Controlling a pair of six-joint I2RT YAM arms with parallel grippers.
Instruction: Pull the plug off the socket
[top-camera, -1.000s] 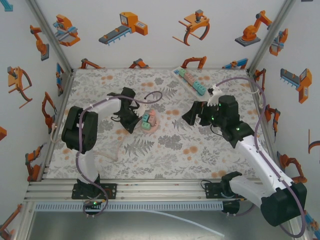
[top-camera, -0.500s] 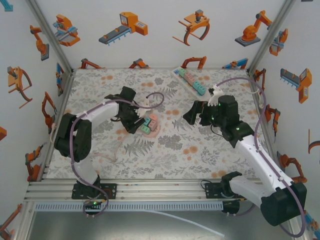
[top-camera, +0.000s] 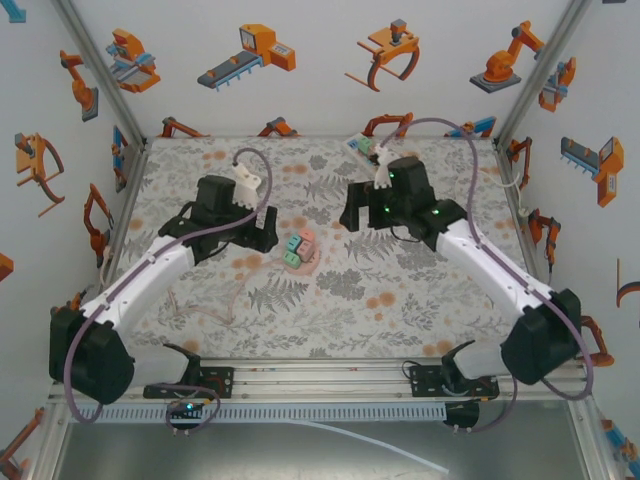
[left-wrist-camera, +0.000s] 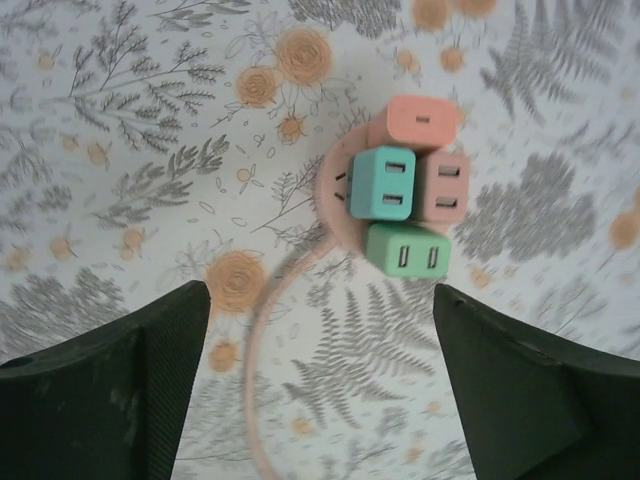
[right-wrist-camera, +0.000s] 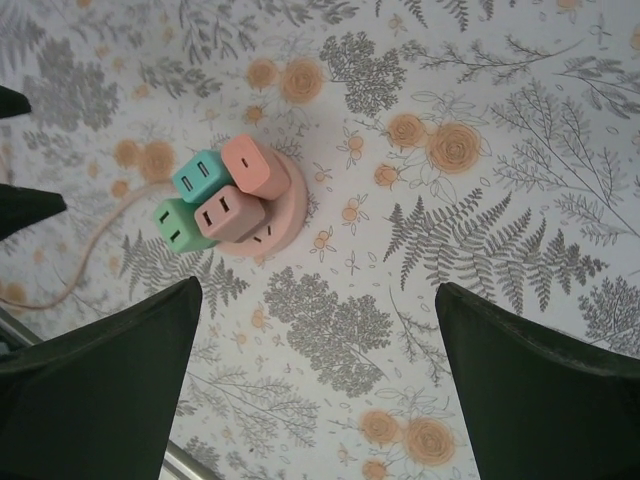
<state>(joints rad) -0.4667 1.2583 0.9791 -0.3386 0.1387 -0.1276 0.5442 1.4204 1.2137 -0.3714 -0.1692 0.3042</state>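
Note:
A round pink socket (top-camera: 298, 262) lies mid-table with several plugs in it: a salmon plug (left-wrist-camera: 420, 122), a teal plug (left-wrist-camera: 382, 183), a pink plug (left-wrist-camera: 442, 187) and a green plug (left-wrist-camera: 408, 249). Its pink cord (left-wrist-camera: 262, 340) trails toward the left arm. My left gripper (top-camera: 262, 232) hangs just left of the socket, open and holding nothing; in the left wrist view the gripper (left-wrist-camera: 318, 295) sits short of the plugs. My right gripper (top-camera: 356, 216) is open to the socket's right. In the right wrist view the socket (right-wrist-camera: 285, 205) lies beyond that gripper (right-wrist-camera: 318, 290), up and left.
A white power strip (top-camera: 359, 144) with coloured plugs lies at the back, partly hidden by the right arm. Printed walls close in the left, back and right sides. An aluminium rail (top-camera: 320, 380) runs along the near edge. The thin cord loops over the table at front left (top-camera: 205, 310).
My left gripper has opened and lifted up, off the plugs. The right arm has swung left and toward the back, nearer the socket. The socket shifted slightly.

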